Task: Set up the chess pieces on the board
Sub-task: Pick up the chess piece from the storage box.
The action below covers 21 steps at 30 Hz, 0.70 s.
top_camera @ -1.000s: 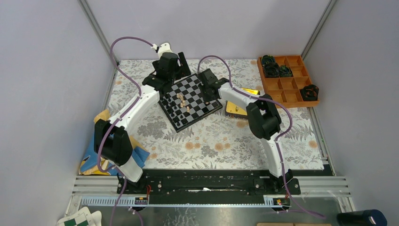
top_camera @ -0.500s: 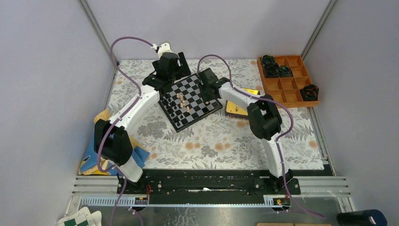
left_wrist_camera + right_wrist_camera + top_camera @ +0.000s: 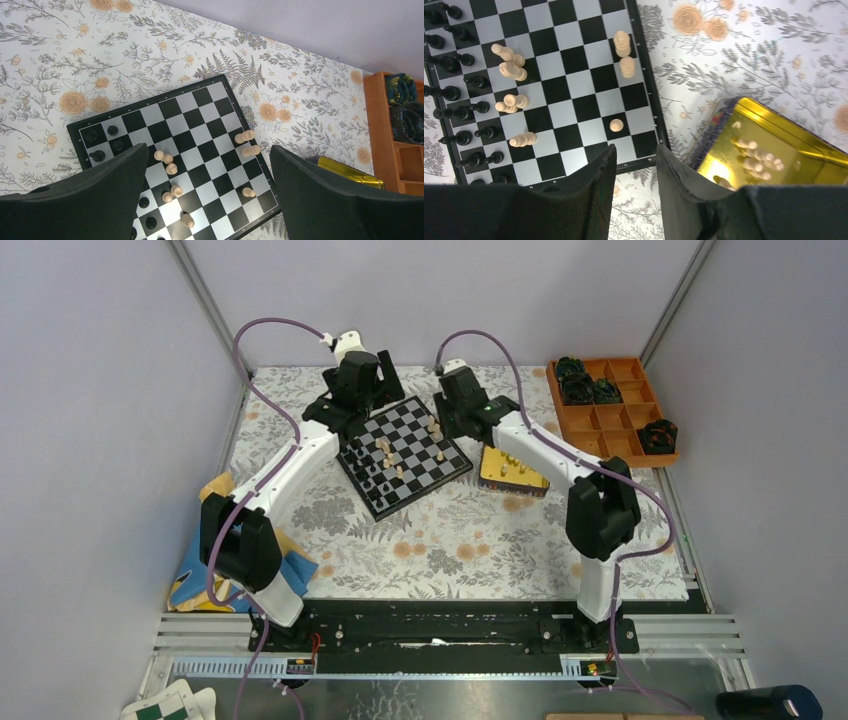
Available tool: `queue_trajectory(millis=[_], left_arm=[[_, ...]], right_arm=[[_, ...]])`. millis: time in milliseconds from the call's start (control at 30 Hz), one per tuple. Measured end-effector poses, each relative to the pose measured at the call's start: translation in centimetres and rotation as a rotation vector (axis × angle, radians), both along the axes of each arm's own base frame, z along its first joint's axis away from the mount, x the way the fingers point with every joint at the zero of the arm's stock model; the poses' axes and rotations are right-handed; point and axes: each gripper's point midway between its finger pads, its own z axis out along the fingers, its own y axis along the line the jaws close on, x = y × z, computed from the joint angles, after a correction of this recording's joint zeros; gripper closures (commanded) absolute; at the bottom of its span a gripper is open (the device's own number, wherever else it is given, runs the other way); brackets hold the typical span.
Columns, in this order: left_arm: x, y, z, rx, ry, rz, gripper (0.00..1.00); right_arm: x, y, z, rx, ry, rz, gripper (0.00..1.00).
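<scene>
The chess pieces (image 3: 513, 70) are mostly on the board (image 3: 446, 456), which lies turned at an angle on the flowered cloth (image 3: 450, 540), in the far middle of the table between the two arms. The black pieces (image 3: 454, 92) are gathered in about two rows along one side of the board. The tan pieces (image 3: 170, 165) are scattered: a loose group near the middle, two close to the rim on the right arm's side, and one alone near that same rim. Some tan ones look tilted, but I cannot tell this surely.

The left gripper (image 3: 207, 150) hangs above the board with its jaws spread wide and nothing between them. The right gripper (image 3: 635, 150) is over the board's rim, its jaws partly apart and holding nothing.

Just beside this rim lies the gold tin (image 3: 784, 145), open, with what look like more tan pieces in it. At the far right stands the orange tray (image 3: 612, 420) with bulky black objects (image 3: 576, 378), well apart from the board. A blue and yellow rag (image 3: 200, 585) lies near the left arm's base.
</scene>
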Motion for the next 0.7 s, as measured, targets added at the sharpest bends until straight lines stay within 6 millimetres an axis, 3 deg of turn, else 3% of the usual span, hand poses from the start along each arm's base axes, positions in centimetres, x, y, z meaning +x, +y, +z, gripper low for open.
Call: queue_trajectory(millis=[133, 267, 467, 700], left_arm=[[0.0, 0.0, 0.0, 0.0, 0.0, 0.0, 0.01], [0.0, 0.0, 0.0, 0.0, 0.0, 0.0, 0.01], [0.0, 0.0, 0.0, 0.0, 0.0, -0.001, 0.01], [0.0, 0.0, 0.0, 0.0, 0.001, -0.001, 0.01]], right_arm=[[0.0, -2.3, 1.7, 0.009, -0.04, -0.046, 0.58], [0.8, -6.4, 1.9, 0.0, -0.049, -0.131, 0.57], [1.3, -11.6, -0.6, -0.03, -0.003, -0.235, 0.52], [0.8, -13.8, -2.7, -0.05, 0.043, -0.276, 0.52]])
